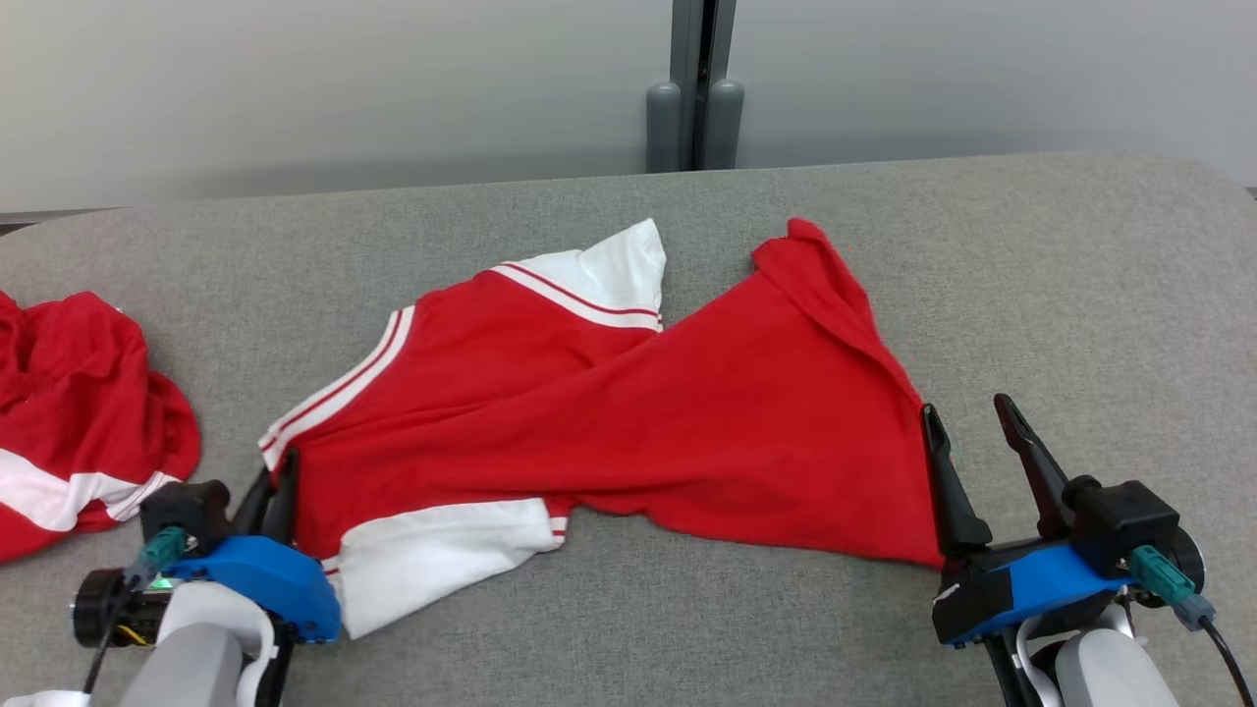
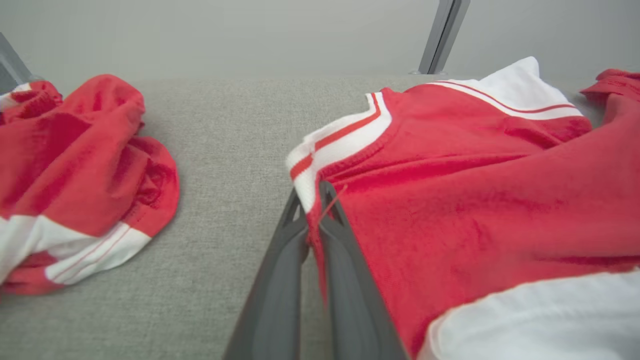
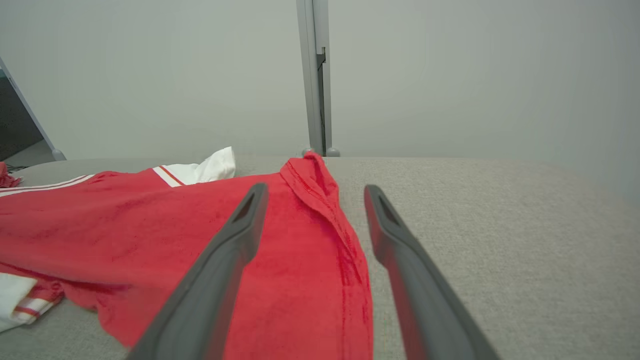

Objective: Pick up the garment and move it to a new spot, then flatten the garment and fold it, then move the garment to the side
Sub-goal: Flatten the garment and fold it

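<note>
**Item 1. Garment** (image 1: 609,422): a red jersey with white panels and red-striped white trim. It is laid across the centre of the head view on the grey surface (image 1: 1080,295). It is partly opened out but twisted: one red panel is drawn up to a point at upper centre-right, and a white sleeve is doubled over at lower centre-left. It is judged to be at the flattening stage, with no fold yet made.

**Item 2. Left gripper** (image 1: 280,479): found at the lower left of the head view. Its two dark fingers are pressed together on the garment's left edge, just below the striped band. In the left wrist view the red cloth is seen pinched between them. This edge is probably held so that this side can be pulled taut.

**Item 3. Right gripper** (image 1: 967,412): found at the lower right of the head view, with its jaws spread wide and nothing held. In the right wrist view the garment's right hem is seen running between the fingers, one finger over cloth and the other over bare surface. The placement is judged to prepare a matching pinch, so that the cloth can be stretched between both arms.

**Item 4. Second garment** (image 1: 79,412): red and white, crumpled at the far left edge. It is kept apart from the first.

**Item 5. Post** (image 1: 695,83): grey, set against a pale wall at top centre.
</note>
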